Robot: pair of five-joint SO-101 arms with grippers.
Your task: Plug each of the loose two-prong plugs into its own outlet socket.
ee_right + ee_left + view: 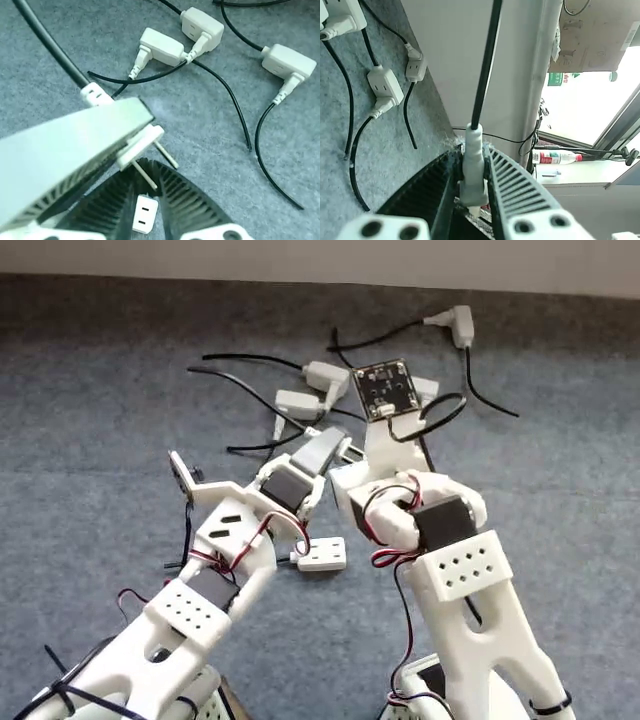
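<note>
My left gripper (472, 150) is shut on a white two-prong plug (472, 170) whose black cord runs straight out past the fingertips. In the right wrist view that plug (142, 142) sticks out from under the left arm's grey finger (75, 140). Its two bare prongs (165, 155) slant down over my right gripper (145, 172). The right gripper is shut with no socket in it; a small white outlet socket (141, 217) with two slots shows between its fingers, on the carpet below. In the high view both grippers meet mid-carpet near the plug (345, 450).
Loose white sockets with black cords lie on the grey carpet beyond the grippers (325, 375) (297, 403) (460, 325), and cords loop between them. Another white piece (322, 555) lies on the carpet between the two arms. A wall (470, 60) bounds the far edge.
</note>
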